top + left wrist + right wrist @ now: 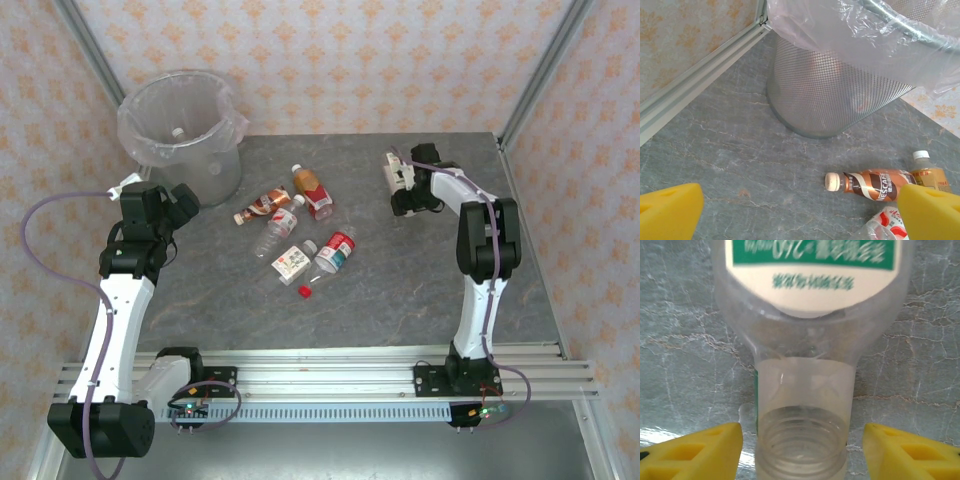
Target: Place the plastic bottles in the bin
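Right gripper is down over a clear green-labelled bottle, well right of the bin. Its yellow fingers sit either side of the uncapped neck with a gap on each side, so no grip. Left gripper hangs beside the bin, jaws wide, nothing between them. A Nescafé bottle lies near the bin's foot. A white speck inside the bin may be a cap.

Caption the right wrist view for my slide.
Right hand, yellow fingers flanking the threaded neck of a clear green-labelled bottle lying on the grey table.
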You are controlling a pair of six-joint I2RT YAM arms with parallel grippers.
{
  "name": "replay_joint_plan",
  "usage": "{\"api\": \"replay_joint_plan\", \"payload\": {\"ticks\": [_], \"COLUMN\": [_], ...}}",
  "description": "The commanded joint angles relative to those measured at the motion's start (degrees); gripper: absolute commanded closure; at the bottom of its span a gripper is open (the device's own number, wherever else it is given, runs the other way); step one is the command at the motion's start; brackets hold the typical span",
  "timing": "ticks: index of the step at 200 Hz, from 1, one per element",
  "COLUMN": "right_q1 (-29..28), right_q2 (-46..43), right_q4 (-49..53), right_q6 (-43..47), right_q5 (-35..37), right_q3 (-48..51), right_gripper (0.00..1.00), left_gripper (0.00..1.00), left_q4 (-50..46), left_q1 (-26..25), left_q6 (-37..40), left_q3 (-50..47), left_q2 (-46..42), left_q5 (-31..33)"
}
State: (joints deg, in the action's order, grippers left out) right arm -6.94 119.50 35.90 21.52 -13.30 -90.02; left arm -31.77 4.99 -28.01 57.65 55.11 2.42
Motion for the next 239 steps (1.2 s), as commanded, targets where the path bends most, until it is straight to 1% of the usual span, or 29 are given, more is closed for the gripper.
{"api": "replay_joint_plan", "payload": {"ticks": [1, 36, 54, 77, 108, 129, 154, 164, 181, 211, 229, 232, 239], "right_q1": [0.17, 0.17, 0.09, 0.08, 0.08, 0.08, 0.08, 0.08, 0.08, -0.08, -0.82, -0.95, -1.33], "right_q2": [2.4, 5.29, 7.13, 8.2, 6.07, 3.06, -2.57, -5.3, -10.49, -18.66, -22.32, -22.9, -24.13], "right_q4": [2.87, 0.81, 1.54, 2.59, 1.01, -1.54, -5.64, -7.99, -12.63, -18.94, -20.54, -20.65, -20.98], "right_q6": [2.92, -0.68, -3.72, -4.99, -5.83, -7.11, -9.18, -10.06, -11.76, -13.92, -14.49, -14.67, -15.27], "right_q5": [2.41, 1.52, 3.14, 3.99, 2.77, 3.15, 3.29, 3.19, 2.81, 0.67, 0.64, 0.72, 0.95], "right_q3": [-3.0, -5.06, -7.43, -8.86, -5.78, -2.03, 3.62, 6.85, 12.69, 21.73, 25.99, 26.53, 28.0], "right_gripper": [0.36, 0.41, 0.43, 0.5, 0.59, 0.64, 0.7, 0.74, 0.85, 1.0, 1.0, 1.0, 1.0], "left_gripper": [0.0, 0.0, 0.0, 0.0, 0.0, 0.0, 0.0, 0.0, 0.0, 0.0, 0.0, 0.0, 0.0], "left_q4": [-1.39, 0.69, 0.49, 0.13, 0.04, 0.35, 0.22, 0.29, 0.87, 2.26, 5.45, 6.0, 6.82], "left_q1": [0.1, 0.1, 0.1, 0.11, 0.1, 0.1, 0.1, 0.11, 0.06, 0.11, 0.1, 0.1, 0.1], "left_q6": [2.55, 1.78, 1.21, 0.85, 0.25, -0.2, -0.44, -0.68, -1.21, -2.14, -2.27, -3.74, -4.31], "left_q3": [1.96, 2.27, 2.56, 2.86, 2.83, 2.47, 2.64, 2.65, 2.56, 2.1, 0.36, 0.06, -0.42], "left_q2": [-0.62, -0.13, 0.94, 1.82, 1.93, 2.06, 2.71, 2.97, 3.38, 4.65, 4.73, 4.7, 4.74], "left_q5": [2.54, 0.89, 0.5, 0.13, -0.26, -1.2, -2.4, -2.97, -4.61, -9.45, -12.64, -13.15, -14.02]}}
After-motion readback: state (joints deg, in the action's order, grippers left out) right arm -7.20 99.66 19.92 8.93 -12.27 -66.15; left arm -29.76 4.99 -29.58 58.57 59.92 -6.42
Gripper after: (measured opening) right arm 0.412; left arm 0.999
